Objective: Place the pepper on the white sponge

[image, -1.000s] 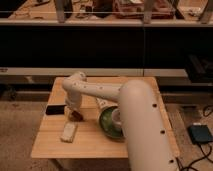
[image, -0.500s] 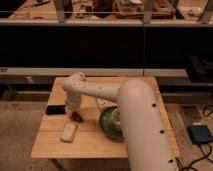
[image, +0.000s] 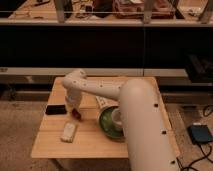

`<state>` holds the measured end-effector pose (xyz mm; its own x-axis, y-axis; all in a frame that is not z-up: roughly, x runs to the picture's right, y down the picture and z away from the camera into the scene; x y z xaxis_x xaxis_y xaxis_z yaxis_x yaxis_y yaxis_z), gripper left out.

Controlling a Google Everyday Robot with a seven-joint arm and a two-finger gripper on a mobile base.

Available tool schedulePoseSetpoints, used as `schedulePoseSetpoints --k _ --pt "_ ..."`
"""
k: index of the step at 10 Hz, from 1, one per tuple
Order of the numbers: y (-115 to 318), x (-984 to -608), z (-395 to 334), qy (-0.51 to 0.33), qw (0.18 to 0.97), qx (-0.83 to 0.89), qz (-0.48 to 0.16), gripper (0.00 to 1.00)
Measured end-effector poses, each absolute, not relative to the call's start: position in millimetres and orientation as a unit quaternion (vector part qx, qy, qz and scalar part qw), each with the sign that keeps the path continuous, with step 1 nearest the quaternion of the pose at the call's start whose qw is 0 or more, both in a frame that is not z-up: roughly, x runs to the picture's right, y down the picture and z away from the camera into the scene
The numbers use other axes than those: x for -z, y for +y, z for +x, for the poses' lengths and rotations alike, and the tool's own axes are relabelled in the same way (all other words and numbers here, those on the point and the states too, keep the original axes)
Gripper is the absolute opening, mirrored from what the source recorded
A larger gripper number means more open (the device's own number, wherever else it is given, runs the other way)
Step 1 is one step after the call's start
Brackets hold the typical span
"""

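Observation:
The white sponge [image: 68, 131] lies on the wooden table [image: 90, 142] near the front left. The pepper [image: 76, 114], small and red, sits in the gripper [image: 73, 107] at the end of the white arm, up and right of the sponge and about a hand's width from it. The pepper is held by the gripper.
A black rectangular block [image: 55, 109] lies on the table left of the gripper. A green bowl [image: 112, 123] with a pale thing inside sits to the right, partly behind the arm. A white piece [image: 101, 102] lies by the arm. Dark shelves stand behind the table.
The gripper and pepper have stayed at about the same spot above and right of the sponge; no clear movement.

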<state>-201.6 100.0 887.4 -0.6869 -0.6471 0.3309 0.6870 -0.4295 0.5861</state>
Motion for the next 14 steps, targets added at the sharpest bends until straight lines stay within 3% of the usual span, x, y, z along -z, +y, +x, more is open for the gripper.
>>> schedulePoseSetpoints --k 4,9,14 --pt "73.1 -840.3 -215.9 -0.361 0.379 0.852 0.024 0.33" --pt "109.6 -784.0 -213.6 -0.391 0.313 0.863 0.060 0.33" --pt "148.2 -777.8 -216.8 -0.392 0.268 0.876 0.081 0.33"
